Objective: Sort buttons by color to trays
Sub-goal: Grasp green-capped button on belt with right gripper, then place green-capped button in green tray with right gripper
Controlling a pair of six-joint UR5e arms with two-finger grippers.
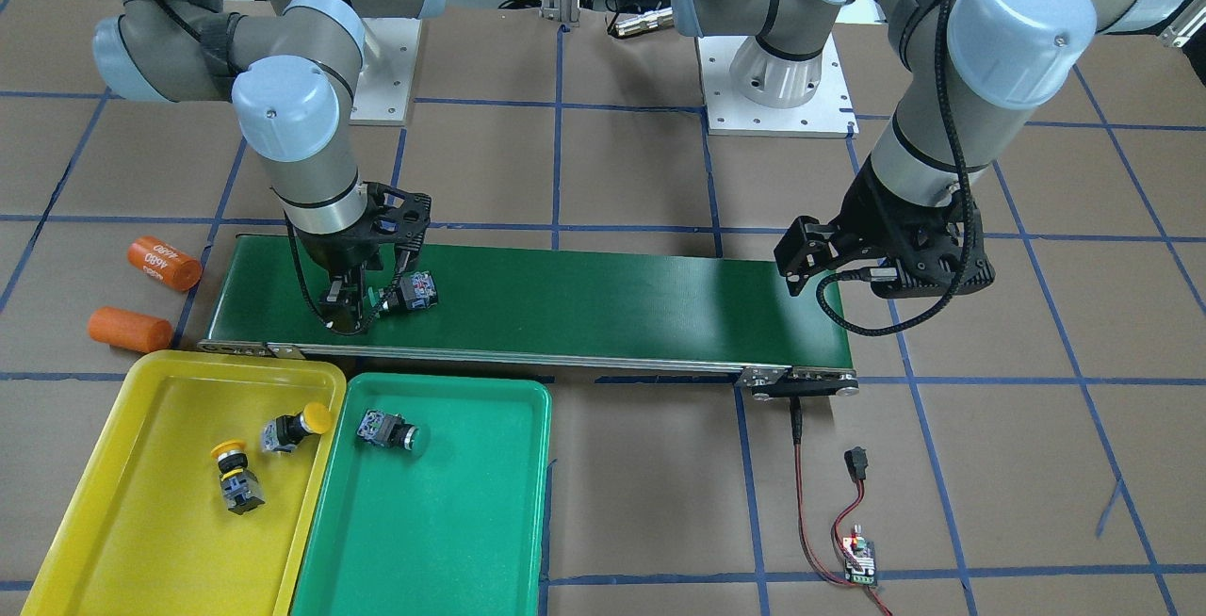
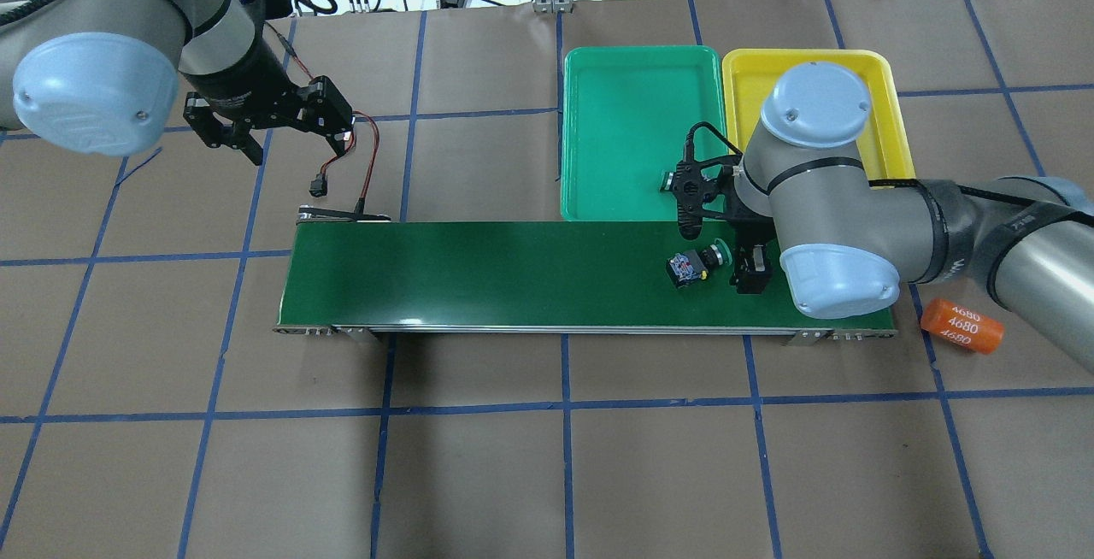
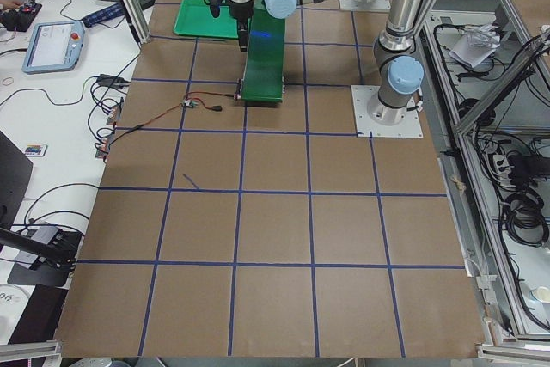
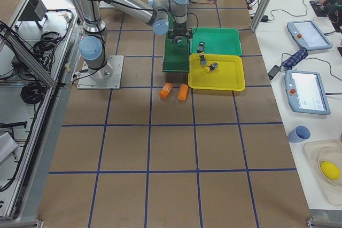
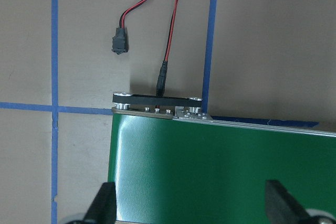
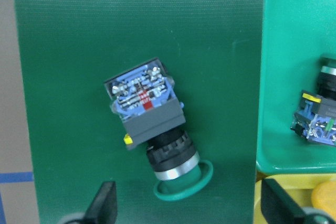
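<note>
Yellow tray [image 1: 141,541]: two yellow buttons [image 1: 237,477] [image 1: 297,428]. Green tray [image 1: 433,541]: one green button [image 1: 388,431]; second green button [image 1: 407,293] lies sideways at 12 o'clock.

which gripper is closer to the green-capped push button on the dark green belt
Right. Right gripper sits open just above the green-capped button; left gripper is at the far end of the belt.

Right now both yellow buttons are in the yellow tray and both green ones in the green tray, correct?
No: only one green button lies in the green tray; the other is on the conveyor belt, as the front-facing view shows.
</note>
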